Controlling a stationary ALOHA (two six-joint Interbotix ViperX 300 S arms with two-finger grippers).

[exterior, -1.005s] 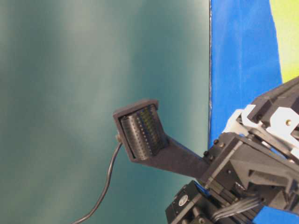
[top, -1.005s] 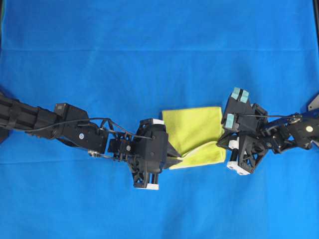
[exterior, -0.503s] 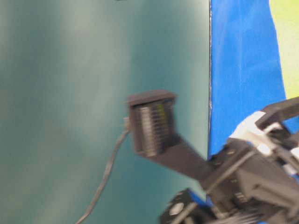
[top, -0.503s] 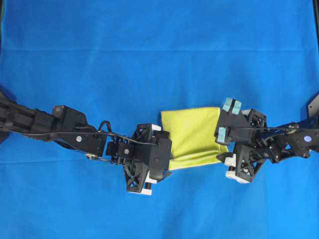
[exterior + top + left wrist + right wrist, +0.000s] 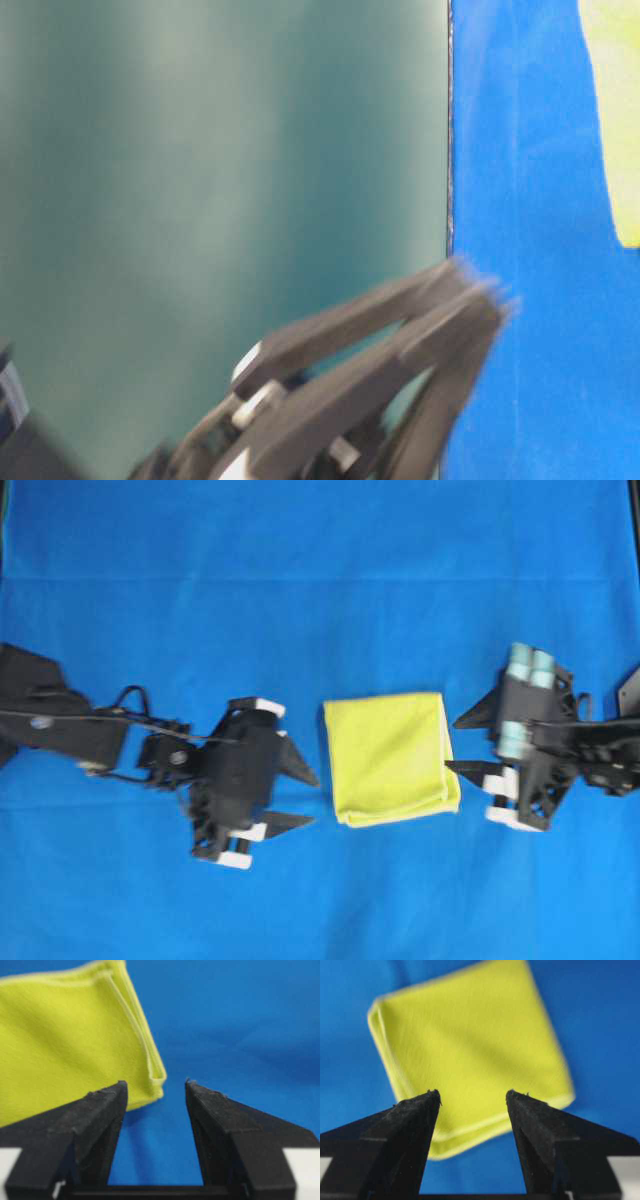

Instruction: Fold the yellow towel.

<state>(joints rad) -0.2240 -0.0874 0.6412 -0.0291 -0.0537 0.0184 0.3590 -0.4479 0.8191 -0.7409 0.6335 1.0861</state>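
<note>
The folded towel lay flat on the desk between both end effectors, jaws apart and empty, the right well above its edge, the left just clear.

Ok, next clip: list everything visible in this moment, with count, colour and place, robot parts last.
yellow towel: one, bright yellow with a paler hem, folded into a compact square, lying flat near the middle of the cloth, between the two grippers
blue cloth: one, bright blue, covering the work surface under everything
green backdrop: one, dark teal, beside the blue cloth in the table-level view
left gripper: one, black, left of the towel, jaws open, holding nothing, clear of the towel
right gripper: one, black, well above the towel's right edge, jaws open, holding nothing
</note>
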